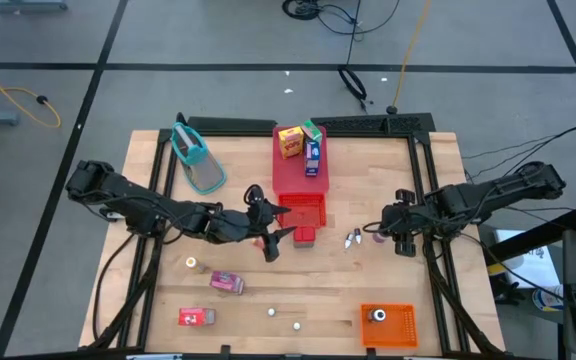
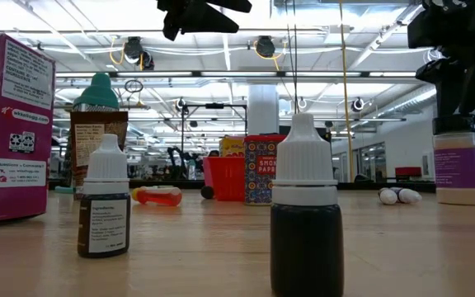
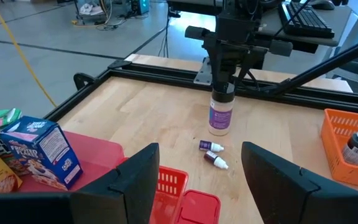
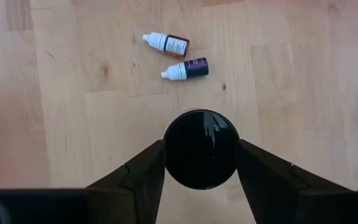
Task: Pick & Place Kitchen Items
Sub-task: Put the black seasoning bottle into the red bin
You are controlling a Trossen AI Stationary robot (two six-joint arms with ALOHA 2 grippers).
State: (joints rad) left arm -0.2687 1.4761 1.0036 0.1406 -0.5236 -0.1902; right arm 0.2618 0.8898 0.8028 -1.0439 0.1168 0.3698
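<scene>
My right gripper (image 1: 390,226) stands over a clear spice jar (image 3: 220,116) with a purple label and a black cap, near the table's right side, and is still part open around it. Two small dropper bottles (image 4: 176,56) lie on the wood just left of the jar. My left gripper (image 3: 197,180) hangs open at mid-table above a red basket (image 1: 304,211) and a small red carton (image 1: 304,236), touching nothing. Yellow, blue and green cartons (image 1: 302,145) stand on a red tray (image 1: 290,180). A pink carton (image 1: 226,283) and a red carton (image 1: 196,317) lie near the front. My right gripper does not yet hold the jar by its black cap (image 4: 201,148); the two fingers (image 4: 143,171) are on opposite sides. The fingers come from above, pointing down. The jar is upright, and its base (image 2: 458,198) appears to rest on the table.
An orange bin (image 1: 400,326) with a bottle in it sits at the front right. A teal-rimmed strainer (image 1: 198,160) lies at the far left. Two more dropper bottles stand at the front. Black frame rails (image 1: 423,170) border the table. Bare wood lies between the droppers and the bin.
</scene>
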